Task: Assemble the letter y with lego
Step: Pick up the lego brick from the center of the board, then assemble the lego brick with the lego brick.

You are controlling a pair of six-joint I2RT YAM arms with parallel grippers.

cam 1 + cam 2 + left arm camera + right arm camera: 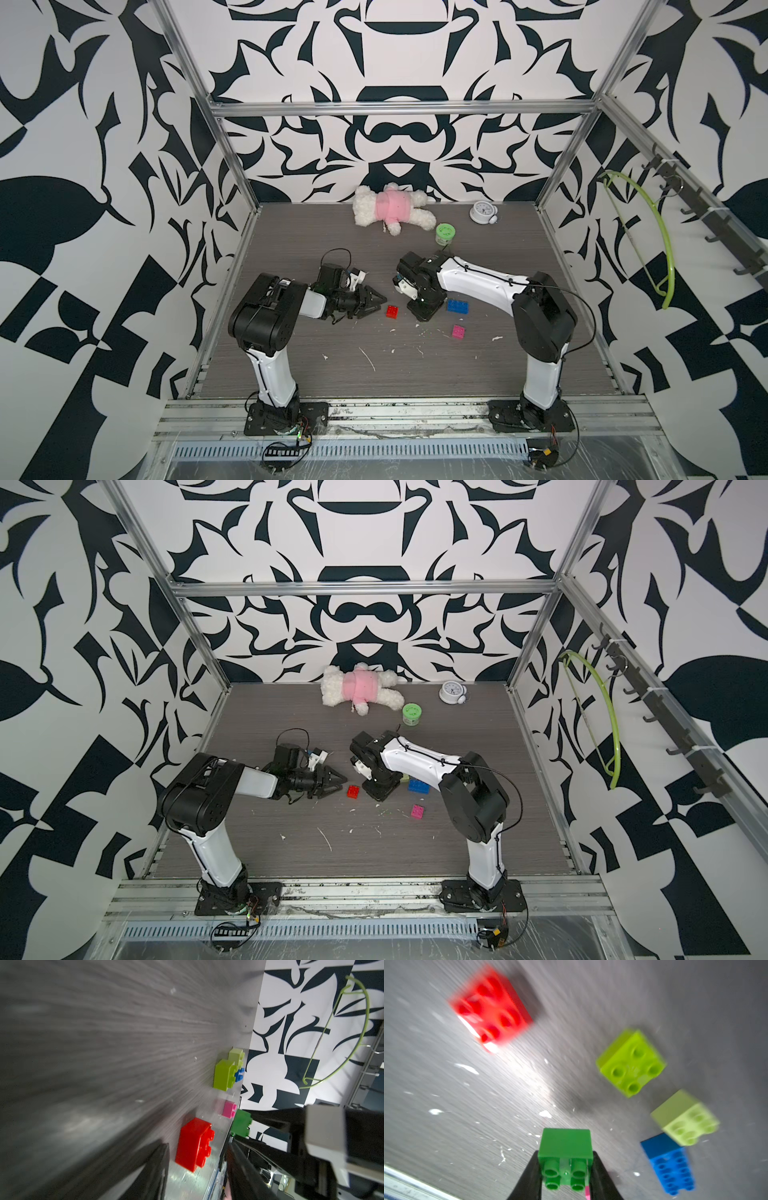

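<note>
The table (291,365) is flat, with a grey wood look. Small white bits (368,358) are stuck on it here and there.

At the back lies a plush toy (390,208), white with a pink top. Near it stands a green jar (444,234). A small round clock (482,212) sits at the back edge too.

Closer to the middle lie 5 bricks, studs up. The red brick (392,311) is alone. The blue brick (458,306) is longer. The pink brick (458,331) lies near it, closer to the front. 1 yellow-green brick (631,1062) sits by itself. Another yellow-green brick (685,1118) is just beside the blue brick.
</note>
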